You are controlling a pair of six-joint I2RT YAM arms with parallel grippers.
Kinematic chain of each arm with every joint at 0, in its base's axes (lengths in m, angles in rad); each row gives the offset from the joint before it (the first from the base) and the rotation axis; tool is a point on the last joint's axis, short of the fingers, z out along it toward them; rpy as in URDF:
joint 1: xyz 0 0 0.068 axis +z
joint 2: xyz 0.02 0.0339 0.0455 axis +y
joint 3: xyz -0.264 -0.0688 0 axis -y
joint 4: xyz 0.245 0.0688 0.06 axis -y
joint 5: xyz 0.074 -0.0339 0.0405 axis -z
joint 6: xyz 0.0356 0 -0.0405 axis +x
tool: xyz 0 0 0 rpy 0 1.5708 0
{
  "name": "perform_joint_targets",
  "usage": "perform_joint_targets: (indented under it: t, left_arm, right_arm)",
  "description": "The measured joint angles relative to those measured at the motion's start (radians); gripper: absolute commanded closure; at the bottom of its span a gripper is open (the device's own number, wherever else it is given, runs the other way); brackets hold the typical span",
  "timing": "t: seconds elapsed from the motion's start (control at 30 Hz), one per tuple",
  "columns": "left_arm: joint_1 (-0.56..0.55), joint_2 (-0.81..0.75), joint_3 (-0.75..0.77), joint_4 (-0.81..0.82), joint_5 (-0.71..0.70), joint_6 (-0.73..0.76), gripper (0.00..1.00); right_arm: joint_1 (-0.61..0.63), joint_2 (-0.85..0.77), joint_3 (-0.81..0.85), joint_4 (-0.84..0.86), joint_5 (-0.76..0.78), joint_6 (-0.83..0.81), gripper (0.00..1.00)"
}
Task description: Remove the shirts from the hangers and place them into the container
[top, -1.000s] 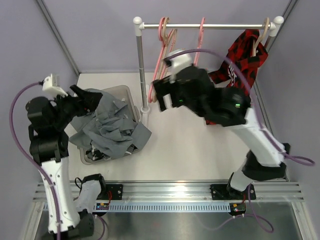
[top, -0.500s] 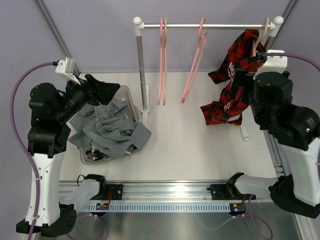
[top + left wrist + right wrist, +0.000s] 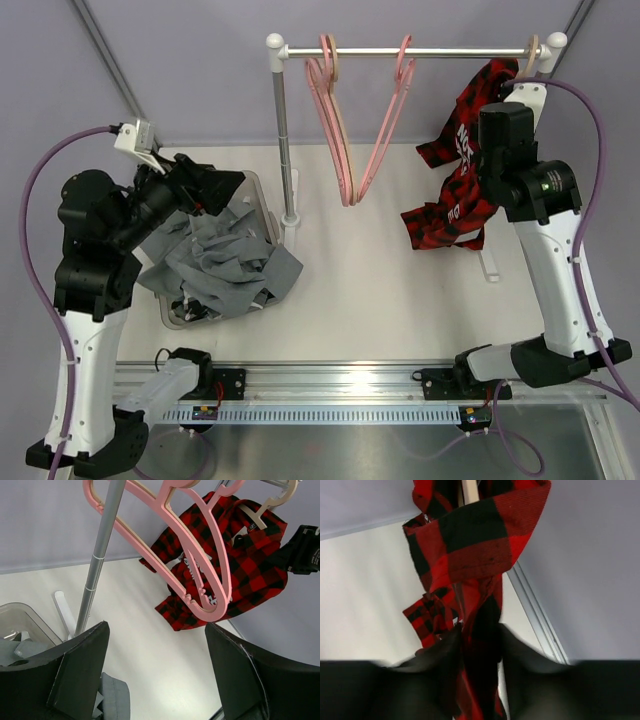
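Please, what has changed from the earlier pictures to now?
The right gripper swung from the pink hangers to the red plaid shirt and closed on it. The pink hangers now swing. The left gripper, open, turned from the grey shirt toward the rail. Unchanged: red plaid shirt on its tan hanger, grey shirt heaped over the container.

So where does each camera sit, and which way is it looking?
Top: above, behind both arms, looking down on them and the table.
Left wrist: on the left arm, facing the pink hangers, left tool open below.
Right wrist: on the right arm, facing the red plaid shirt the right tool pinches.
Shared: both wrist views show that shirt.
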Motion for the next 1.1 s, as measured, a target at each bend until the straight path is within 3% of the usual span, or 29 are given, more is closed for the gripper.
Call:
perform_joint_targets:
  t: [0.03,0.07,0.23,0.37,0.57,0.77,0.93,1.1]
  left_arm:
    - [0.000,-0.003,0.000,-0.001,0.000,0.004,0.18]
    - [0.000,-0.006,0.000,-0.002,0.000,0.008,0.18]
    - [0.000,-0.021,-0.016,-0.005,0.010,0.032,0.21]
    - [-0.018,-0.010,-0.012,0.001,0.106,0.076,0.23]
    - [-0.172,0.082,0.093,-0.018,0.135,0.130,0.22]
    - [-0.416,0.235,0.267,-0.031,0.012,0.168,0.20]
    - [-0.592,0.416,0.441,-0.029,-0.106,0.204,0.16]
    - [-0.665,0.541,0.487,0.028,-0.190,0.216,0.18]
  right_arm:
    - [-0.009,0.009,0.005,0.006,0.002,-0.002,0.98]
    - [-0.014,0.018,0.009,0.014,0.000,-0.001,1.00]
    - [-0.018,0.035,0.008,0.079,-0.034,-0.035,1.00]
    - [-0.019,-0.001,0.001,0.119,-0.152,-0.064,1.00]
    - [-0.020,-0.054,0.101,0.068,-0.349,-0.068,1.00]
    - [-0.020,-0.113,0.181,-0.003,-0.553,-0.035,1.00]
    - [-0.020,-0.243,0.056,-0.008,-0.718,0.003,1.00]
    - [-0.020,-0.330,-0.044,-0.053,-0.849,0.029,1.00]
